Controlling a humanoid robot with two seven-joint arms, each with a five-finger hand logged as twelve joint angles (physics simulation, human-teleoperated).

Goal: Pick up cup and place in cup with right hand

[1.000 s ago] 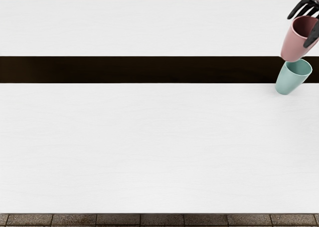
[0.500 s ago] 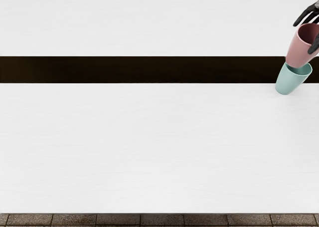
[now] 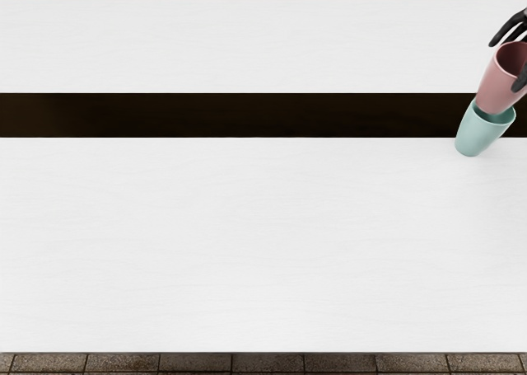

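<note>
The right hand (image 3: 509, 30) is seen at the upper right edge of the view, where much of it is cut off by the frame. The dark fingers are stretched out and slightly bent beyond the far side of the pink cup (image 3: 497, 85), while the thumb (image 3: 520, 78) is laid across its near side, low beside the rim. The hand is partly closed, and the pink cup is held between thumb and fingers, mouth up and at a slant. Its shaded inner wall can be seen. Its base is placed over the mouth of the teal cup (image 3: 478, 137); whether it has been let into that cup or is held just above cannot be told. The teal cup is stood mouth up on the white table (image 3: 247, 243), its upper part seen against the dark band (image 3: 247, 115).
</note>
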